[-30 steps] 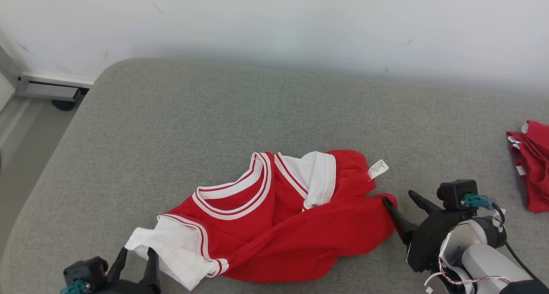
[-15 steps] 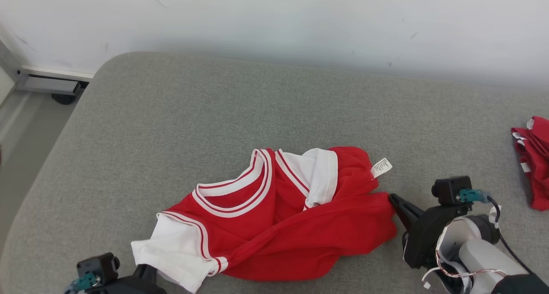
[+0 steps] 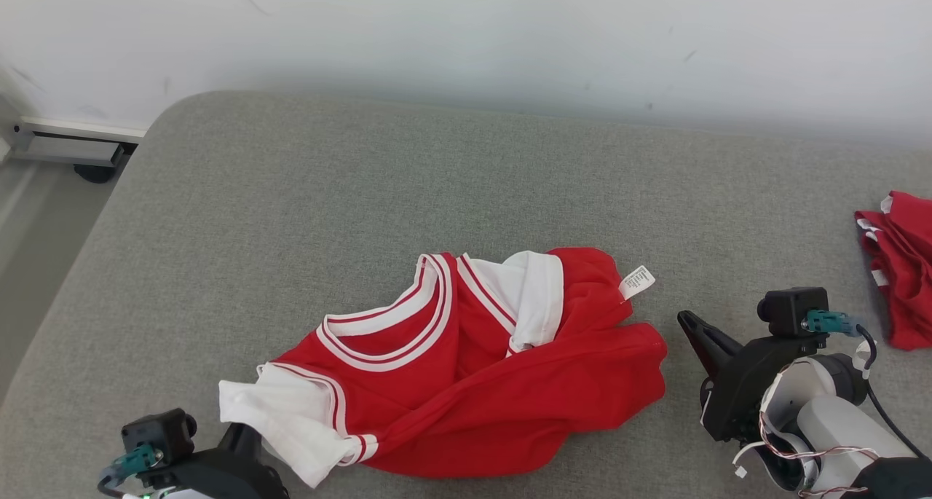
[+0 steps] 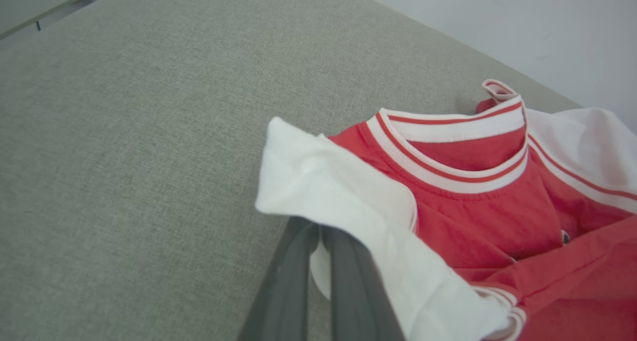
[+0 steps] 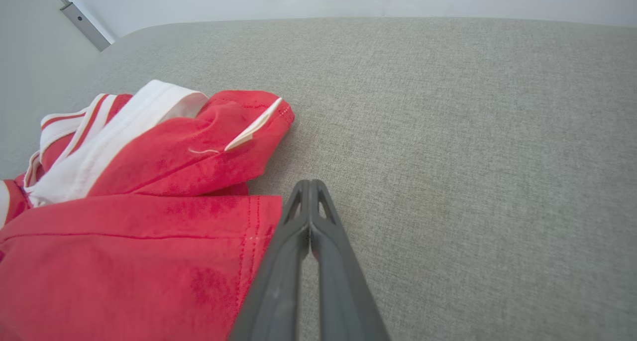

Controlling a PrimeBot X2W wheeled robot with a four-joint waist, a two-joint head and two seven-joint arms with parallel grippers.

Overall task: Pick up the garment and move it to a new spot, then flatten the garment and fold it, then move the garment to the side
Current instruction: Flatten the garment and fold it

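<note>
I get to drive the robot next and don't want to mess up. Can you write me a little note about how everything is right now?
Left gripper: shut on the garment at its white sleeve.
Right gripper: fingers pressed together on nothing, beside the red hem.
Garment: crumpled on the grey cushion.
Done: one side gripped.
Left: grip the hem with the right, lift and move it, flatten, fold, set aside.
</note>
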